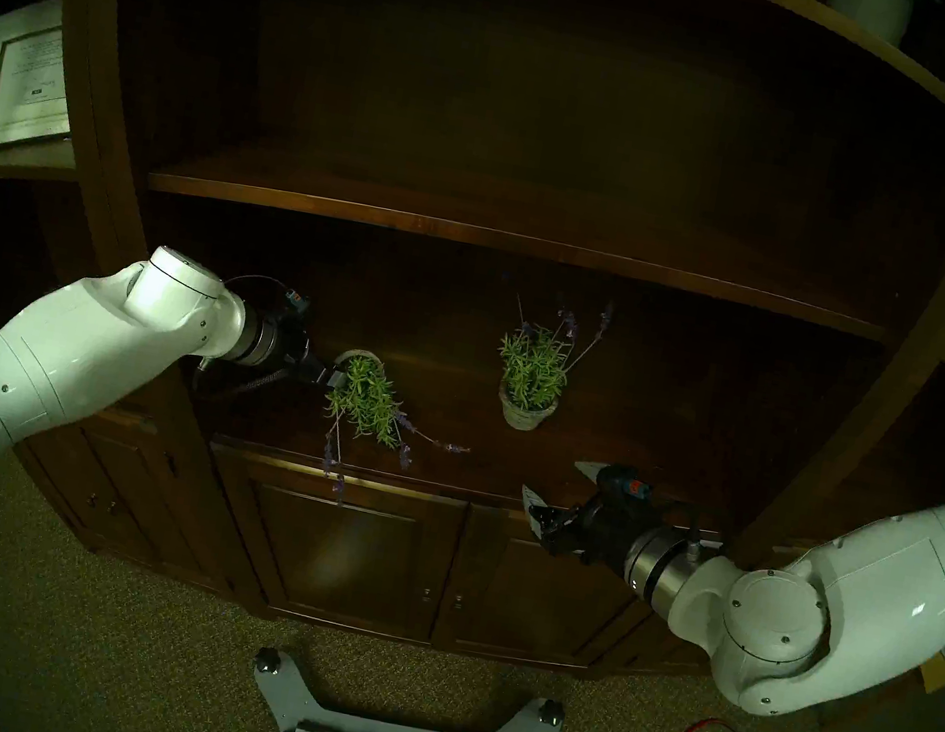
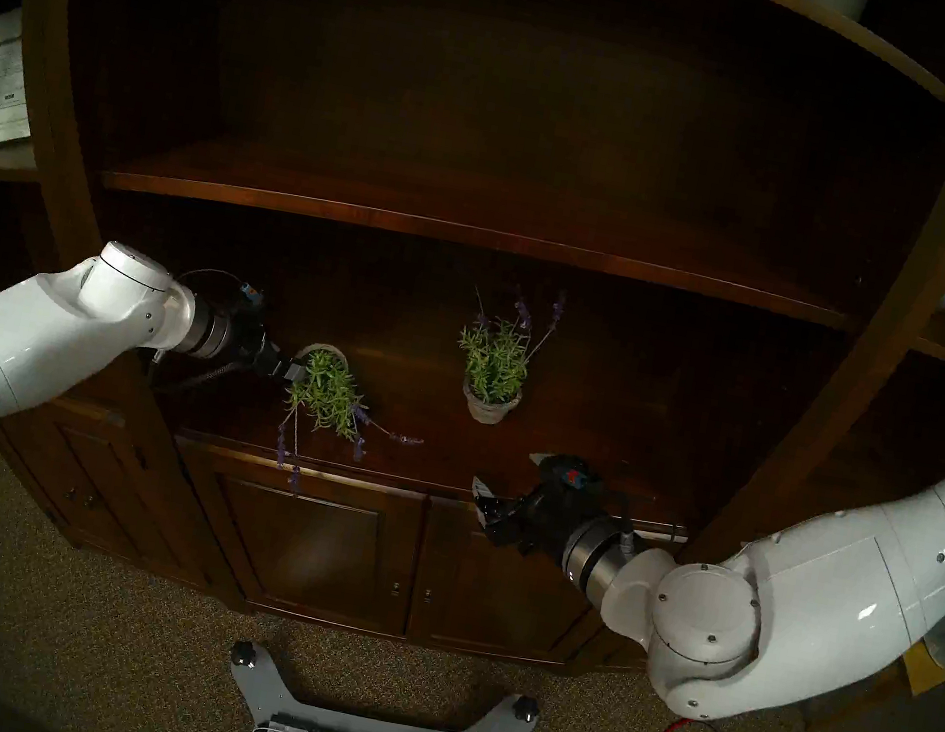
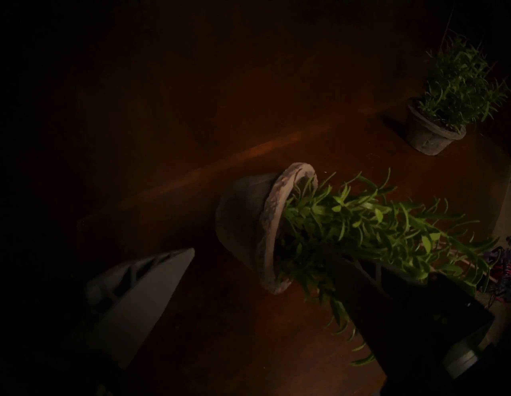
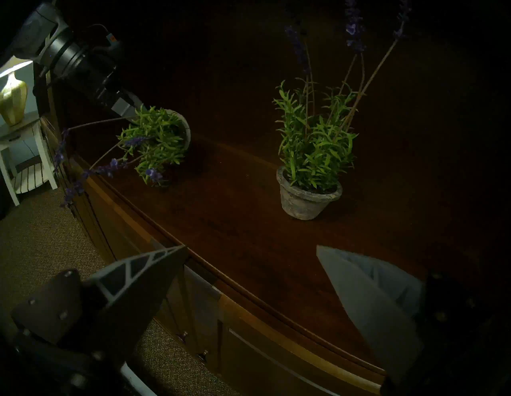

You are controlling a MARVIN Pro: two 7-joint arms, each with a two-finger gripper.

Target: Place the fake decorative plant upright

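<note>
Shows the left claw (image 1: 331, 375) released, jaws spread at the rim of the pot (image 1: 356, 359), grasping nothing. Finds the tipped plant (image 1: 367, 401) lying on its side on the desk (image 1: 468, 411), left of centre, with flower stalks (image 1: 333, 457) hanging past the front edge. Risks rolling the pot toward that edge if nudged while closing. Leaves the right claw (image 1: 554, 478) released too, empty, near the front edge and well apart from both plants.

Gives the same from the other eye: left claw (image 2: 290, 368) at the rim, upright plant (image 2: 493, 369) well off to the right, bare desk between for swinging the pot up. Caps the headroom with the shelf (image 2: 479, 239) above; could snag the long stalks on a high lift.

From the left wrist, puts one finger (image 3: 154, 290) clear of the pot (image 3: 243, 221) and loses the other in the foliage. Could pinch leaves alone and slip off.

From the right wrist, keeps the right claw (image 4: 251, 247) spread over the desk (image 4: 235, 221) edge, away from the tipped plant (image 4: 154, 141). Leaves open room on every side except toward the carpet drop.
</note>
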